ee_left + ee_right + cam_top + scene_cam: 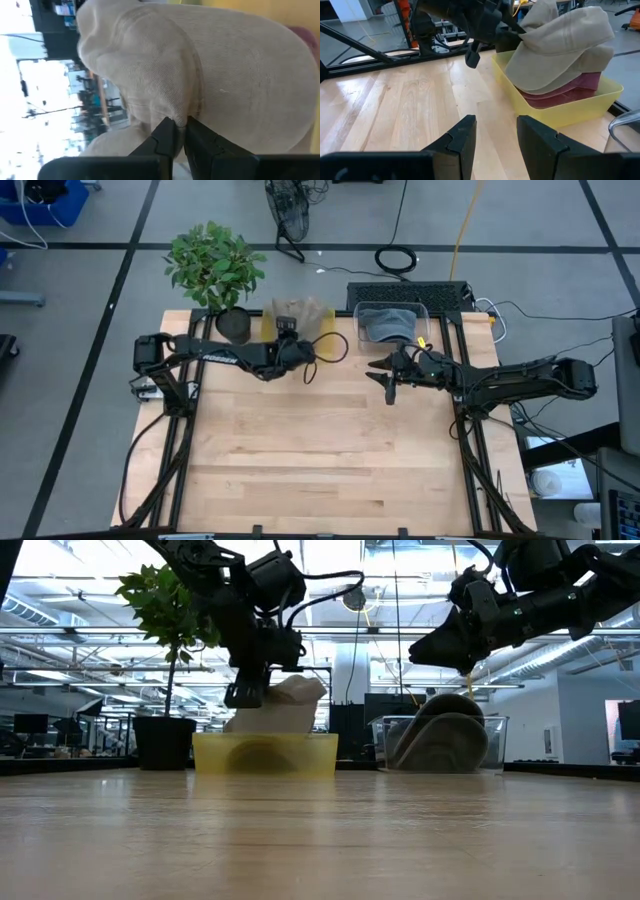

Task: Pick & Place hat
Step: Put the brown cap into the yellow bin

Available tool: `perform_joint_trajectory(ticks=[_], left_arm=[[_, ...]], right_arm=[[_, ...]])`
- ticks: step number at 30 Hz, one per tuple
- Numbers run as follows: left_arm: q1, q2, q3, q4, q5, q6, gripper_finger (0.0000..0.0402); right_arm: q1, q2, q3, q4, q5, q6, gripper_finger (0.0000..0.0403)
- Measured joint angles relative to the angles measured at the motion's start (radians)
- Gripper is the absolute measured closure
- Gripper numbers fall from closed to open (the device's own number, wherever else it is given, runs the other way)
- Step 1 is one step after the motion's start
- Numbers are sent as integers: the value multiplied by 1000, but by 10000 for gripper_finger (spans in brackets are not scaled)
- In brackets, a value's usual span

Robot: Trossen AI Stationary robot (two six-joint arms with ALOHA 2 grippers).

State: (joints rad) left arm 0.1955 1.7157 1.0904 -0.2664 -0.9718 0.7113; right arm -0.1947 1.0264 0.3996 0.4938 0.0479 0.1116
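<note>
A beige hat (560, 45) lies on top of a dark red hat (582, 84) in a yellow bin (560, 119) at the table's far edge. My left gripper (290, 330) hangs over that bin (265, 755) and is shut on the beige hat (290, 700). My right gripper (386, 378) is open and hovers above bare table, in front of a clear bin (392, 307). A grey hat (388, 328) sits in that bin. In the low view the right gripper (432, 648) is high above the clear bin (497, 745). My left gripper (180, 125) pinches a raised fold of the beige hat's crown (182, 107) between its two fingertips. The fingers come from above, slanting toward the table's far edge. The hat's lower part (545, 80) rests on the dark red hat in the yellow bin.
A potted plant (215, 265) stands at the far left corner beside the yellow bin (268, 328). The wooden table top (320, 450) lies bare toward the near edge. Cables and a dark case lie on the floor behind the table.
</note>
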Motion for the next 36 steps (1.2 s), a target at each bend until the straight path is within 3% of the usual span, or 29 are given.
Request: perform_joint_trajectory(ticks=[4,8,19,23,26,32,34,36], left_arm=[[32,0,1,-55,88,-94,359],[64,0,1,-118,108,-190,347],[57,-1,1,-68,109,-125,204],[32,-1,1,-31,106,-89,171],[5,-1,1,-18,42,-48,159],[-63,-19,1,14,-257,46,169],[-91,-45,2,19,-258,-9,178],[-119,-80,2,-4,-191,-101,190]], right_arm=[[0,0,0,0,0,7,275],[0,0,0,-2,0,7,275],[0,0,0,0,0,7,275],[0,0,0,-1,0,7,275],[0,0,0,-5,0,7,275],[0,0,0,-13,0,6,275],[0,0,0,-13,0,5,275],[0,0,0,-13,0,4,275]])
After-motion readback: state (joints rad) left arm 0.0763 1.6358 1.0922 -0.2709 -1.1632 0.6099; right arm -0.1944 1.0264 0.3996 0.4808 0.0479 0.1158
